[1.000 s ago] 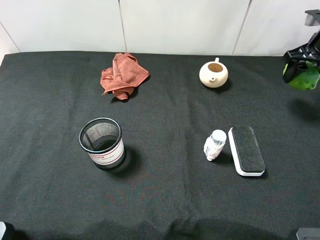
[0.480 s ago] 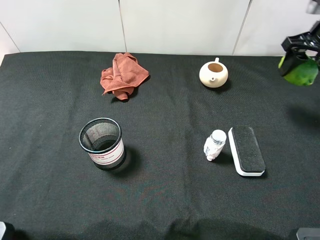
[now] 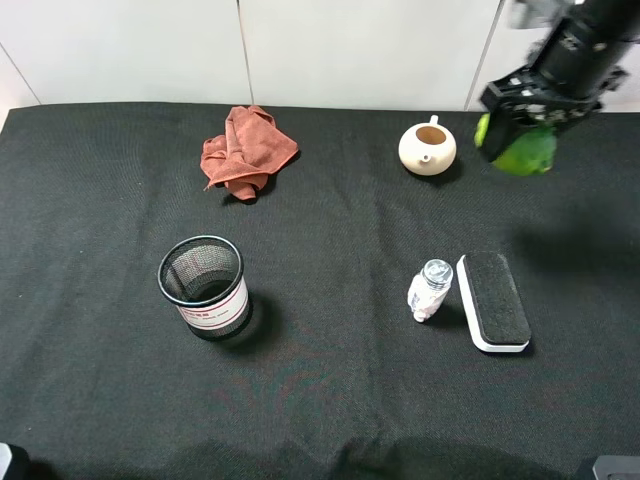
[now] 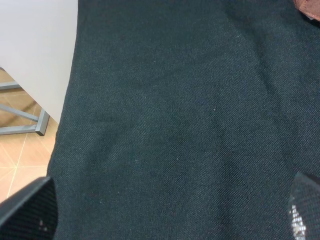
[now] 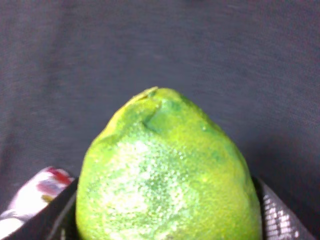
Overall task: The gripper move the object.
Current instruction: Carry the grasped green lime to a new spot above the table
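Note:
The bright green lime-like fruit (image 3: 522, 150) hangs in the air at the back right, just right of the cream teapot (image 3: 428, 148). My right gripper (image 3: 520, 118) is shut on it from above, on a thick black arm. In the right wrist view the fruit (image 5: 167, 175) fills the frame, pointed tip forward, with a finger (image 5: 277, 215) at each side. My left gripper (image 4: 165, 220) shows only two fingertips wide apart over bare black cloth, holding nothing.
A black cloth (image 3: 330, 230) covers the table. A red rag (image 3: 245, 150) lies at the back left. A black mesh cup (image 3: 204, 285) stands front left. A small white bottle (image 3: 429, 290) stands beside a black eraser (image 3: 492, 300). The table's edge and floor show (image 4: 30, 135).
My right gripper has carried the fruit to the left, from the far right edge to just beside the teapot. Nothing else has moved.

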Tool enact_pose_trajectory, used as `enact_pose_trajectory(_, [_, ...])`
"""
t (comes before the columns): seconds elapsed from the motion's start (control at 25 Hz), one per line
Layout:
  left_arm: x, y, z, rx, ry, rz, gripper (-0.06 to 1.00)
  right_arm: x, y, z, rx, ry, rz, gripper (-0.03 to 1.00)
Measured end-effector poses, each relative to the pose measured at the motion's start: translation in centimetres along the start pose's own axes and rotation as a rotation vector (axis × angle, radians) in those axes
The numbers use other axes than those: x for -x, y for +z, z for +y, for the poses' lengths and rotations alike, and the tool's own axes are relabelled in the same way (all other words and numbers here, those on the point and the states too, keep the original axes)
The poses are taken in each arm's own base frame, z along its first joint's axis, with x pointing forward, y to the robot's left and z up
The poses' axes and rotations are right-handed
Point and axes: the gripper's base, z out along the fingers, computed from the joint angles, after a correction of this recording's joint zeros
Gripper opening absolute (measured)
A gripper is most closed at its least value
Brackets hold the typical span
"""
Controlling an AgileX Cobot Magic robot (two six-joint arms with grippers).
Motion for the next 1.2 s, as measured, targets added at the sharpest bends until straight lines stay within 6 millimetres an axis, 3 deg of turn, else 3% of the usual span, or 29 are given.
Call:
enact_pose_trajectory(0.4, [0.0,0.0,0.0,0.0,0.0,0.0,0.97,0.2,1.2,8.8,0.036,-0.204,-0.002,0.47])
enact_pose_trajectory(0.68, [0.0,0.0,0.0,0.0,0.0,0.0,0.97,-0.5,1.7,13.7,0.06,-0.318,-0.019,0.47])
enact_pose_trajectory(0.96, [0.0,0.0,0.0,0.0,0.0,0.0,0.97,-1.1,1.9,17.0,0.083,-0.375,-0.065,0.47])
enact_pose_trajectory(1.2, [0.0,0.0,0.0,0.0,0.0,0.0,0.97,-0.6,2.7,17.3,0.07,-0.37,-0.094,0.47])
